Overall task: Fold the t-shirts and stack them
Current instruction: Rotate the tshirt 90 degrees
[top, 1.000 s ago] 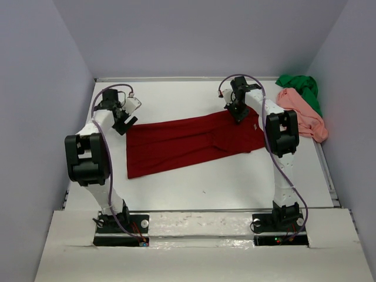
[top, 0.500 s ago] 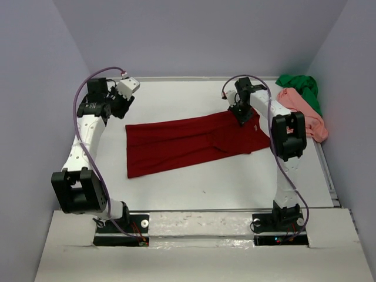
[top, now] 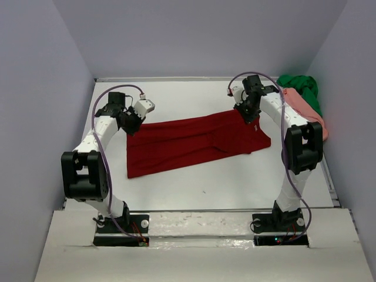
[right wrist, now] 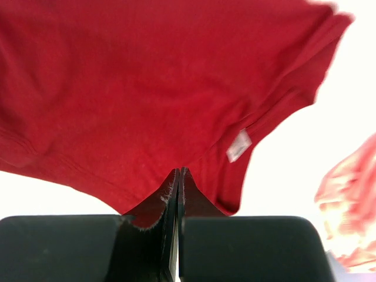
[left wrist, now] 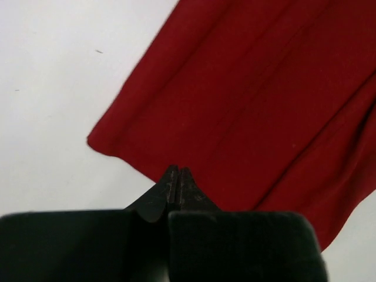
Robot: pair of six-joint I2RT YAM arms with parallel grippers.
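The dark red t-shirt (top: 194,141) lies spread lengthwise across the middle of the table. My left gripper (top: 130,124) sits at its far left corner, and in the left wrist view its tips (left wrist: 177,170) are shut above the red cloth (left wrist: 247,88). At the far right end, my right gripper (top: 252,116) is shut above the shirt's edge (right wrist: 147,88), close to a white label (right wrist: 238,145). The salmon pink t-shirt (top: 296,98) and the bright green t-shirt (top: 299,85) lie crumpled at the back right, partly behind the right arm.
Grey walls close in the white table (top: 205,182) on the left, back and right. Both arm bases (top: 120,226) (top: 279,223) stand at the near edge. The pink cloth (right wrist: 346,200) shows blurred to the right of my right gripper.
My left gripper went from open to shut, swinging toward the back and returning to the shirt's far left corner. My right gripper moved right, leaving the shirt's right end where it lay.
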